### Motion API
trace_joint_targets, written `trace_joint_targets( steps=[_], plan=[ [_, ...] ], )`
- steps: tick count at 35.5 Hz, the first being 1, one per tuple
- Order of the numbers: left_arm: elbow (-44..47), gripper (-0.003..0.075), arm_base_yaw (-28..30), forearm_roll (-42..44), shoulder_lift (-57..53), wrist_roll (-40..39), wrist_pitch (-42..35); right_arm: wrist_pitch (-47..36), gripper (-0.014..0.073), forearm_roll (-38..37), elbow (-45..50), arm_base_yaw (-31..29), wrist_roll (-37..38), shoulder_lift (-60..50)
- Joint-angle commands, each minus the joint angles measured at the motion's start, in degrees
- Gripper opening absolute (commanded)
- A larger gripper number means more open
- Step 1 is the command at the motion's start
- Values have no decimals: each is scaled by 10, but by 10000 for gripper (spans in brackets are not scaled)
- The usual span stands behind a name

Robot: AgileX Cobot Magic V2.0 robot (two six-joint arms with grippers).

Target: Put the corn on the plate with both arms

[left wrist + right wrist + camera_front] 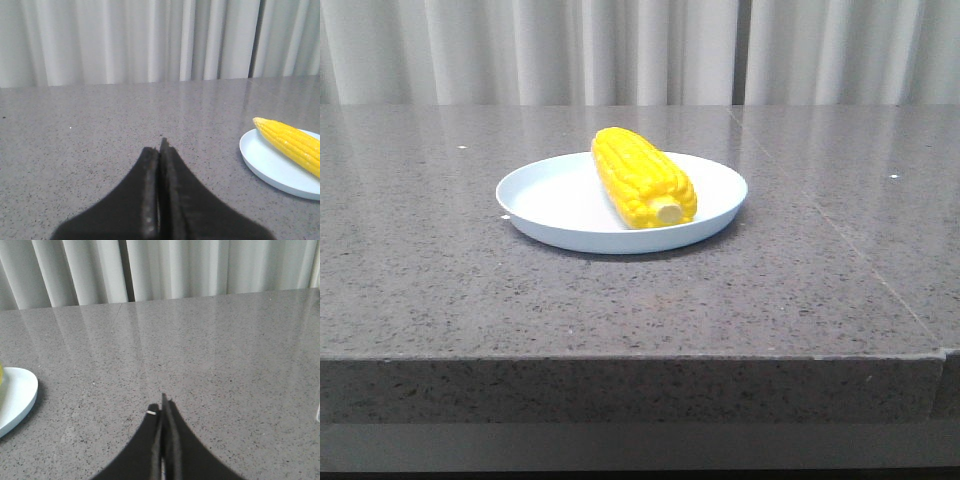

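The yellow corn [642, 178] lies on the pale blue-white plate [550, 205] in the middle of the table, its pale stub end toward the front. No gripper shows in the front view. In the left wrist view my left gripper [159, 146] is shut and empty above bare table, with the plate [272, 165] and corn [292, 142] off to one side, apart from it. In the right wrist view my right gripper [161, 407] is shut and empty over bare table; part of the plate and a bit of the corn show at the left side.
The grey speckled stone table [440, 280] has its front edge near the camera and a seam [840, 230] on the right. White curtains [640, 50] hang behind the table.
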Motion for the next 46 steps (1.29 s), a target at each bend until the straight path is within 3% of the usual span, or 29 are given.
trace_joint_targets(
  steps=[1,15,23,46],
  plan=[
    [10,-20,19,-1,-4,-4,-58,-52,-64,-13,-13,-4,-7,7],
    [172,-20,130,-18,-42,-4,-185,-53,-64,-13,-13,-4,-7,7],
    [235,-20,134,-18,-42,-4,-243,-53,-64,-13,-13,-4,-7,7],
    [235,-20,134,-18,-42,-4,-251,-53,-64,-13,-13,-4,-7,7]
  ],
)
